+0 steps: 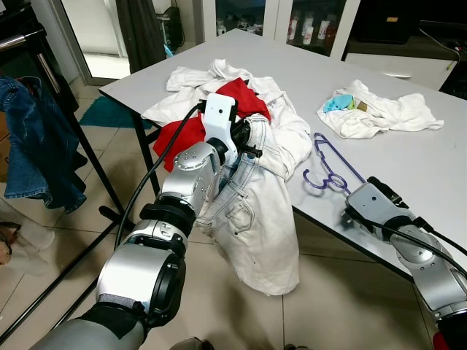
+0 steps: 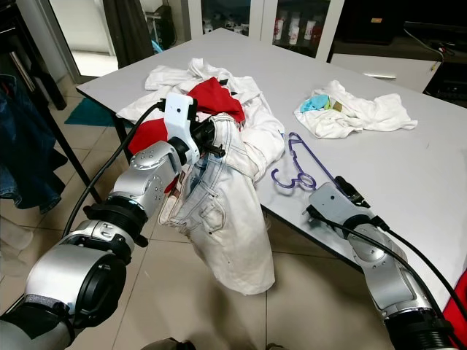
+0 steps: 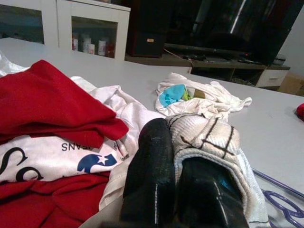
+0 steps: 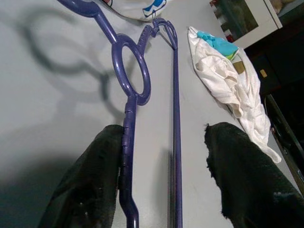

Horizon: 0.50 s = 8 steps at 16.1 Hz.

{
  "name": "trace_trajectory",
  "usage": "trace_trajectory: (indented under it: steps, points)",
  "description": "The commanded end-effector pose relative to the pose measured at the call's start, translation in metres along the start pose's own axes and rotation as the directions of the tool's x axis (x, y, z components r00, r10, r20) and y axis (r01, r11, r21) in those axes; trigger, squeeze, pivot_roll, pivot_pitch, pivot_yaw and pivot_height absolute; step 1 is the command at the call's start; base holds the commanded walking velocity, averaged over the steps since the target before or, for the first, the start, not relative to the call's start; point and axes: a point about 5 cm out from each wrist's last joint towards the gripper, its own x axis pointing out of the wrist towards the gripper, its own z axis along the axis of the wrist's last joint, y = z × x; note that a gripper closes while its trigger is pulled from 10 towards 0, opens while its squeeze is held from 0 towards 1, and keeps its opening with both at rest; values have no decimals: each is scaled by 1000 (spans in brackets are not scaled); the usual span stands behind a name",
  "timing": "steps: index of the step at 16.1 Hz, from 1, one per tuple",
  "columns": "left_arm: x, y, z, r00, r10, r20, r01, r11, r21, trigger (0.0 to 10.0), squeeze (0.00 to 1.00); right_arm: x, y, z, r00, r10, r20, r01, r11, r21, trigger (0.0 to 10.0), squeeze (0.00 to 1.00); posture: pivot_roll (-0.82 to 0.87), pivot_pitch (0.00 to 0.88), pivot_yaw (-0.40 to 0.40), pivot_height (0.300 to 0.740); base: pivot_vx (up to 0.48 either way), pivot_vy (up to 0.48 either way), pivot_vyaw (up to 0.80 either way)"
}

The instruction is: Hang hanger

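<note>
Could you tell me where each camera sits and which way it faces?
Left eye, right eye: on the head, looking down over the table; both silver arms show.
Left wrist: along the left hand, shut on white jeans, toward the red cloth.
Right wrist: along the open right hand, straddling the purple hanger.
Shared: hanger and the small white pile appear in head and wrist views.
</note>
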Motion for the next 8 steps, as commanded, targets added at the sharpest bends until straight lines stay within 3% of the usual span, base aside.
trace_trajectory:
  steps: [1, 4, 5, 6, 7, 8]
  points:
    - [2, -2, 14, 999, -13, 53, 12, 1000, 14, 10000, 0, -1, -2, 1, 1000, -4, 7, 4, 1000, 10, 10000, 1000, -136, 0, 31, 740, 0, 0, 0]
    - [2, -2, 14, 999, -13, 52, 13, 1000, 14, 10000, 0, -1, -3, 1, 1000, 5, 15, -6, 1000, 21, 10000, 1000, -136, 0, 31, 740, 0, 0, 0]
    - [1, 0, 15, 999, -8, 54, 7, 1000, 19, 10000, 0, -16, -38, 22, 983, 62, 170, -109, 953, 282, 10000, 1000, -134, 0, 23, 740, 0, 0, 0]
    - [1, 0, 15, 999, -6, 54, 5, 1000, 21, 10000, 0, -22, -48, 30, 969, 74, 237, -153, 931, 332, 10000, 1000, -134, 0, 23, 740, 0, 0, 0]
    - [1, 1, 15, 999, -4, 55, 3, 1000, 23, 10000, 0, -27, -58, 36, 955, 59, 292, -171, 911, 375, 10000, 0, -130, 0, 22, 740, 0, 0, 0]
    - [1, 1, 15, 998, -3, 55, 2, 1000, 23, 10000, 0, -28, -65, 40, 948, 30, 316, -161, 903, 398, 10000, 0, -130, 0, 22, 740, 0, 0, 0]
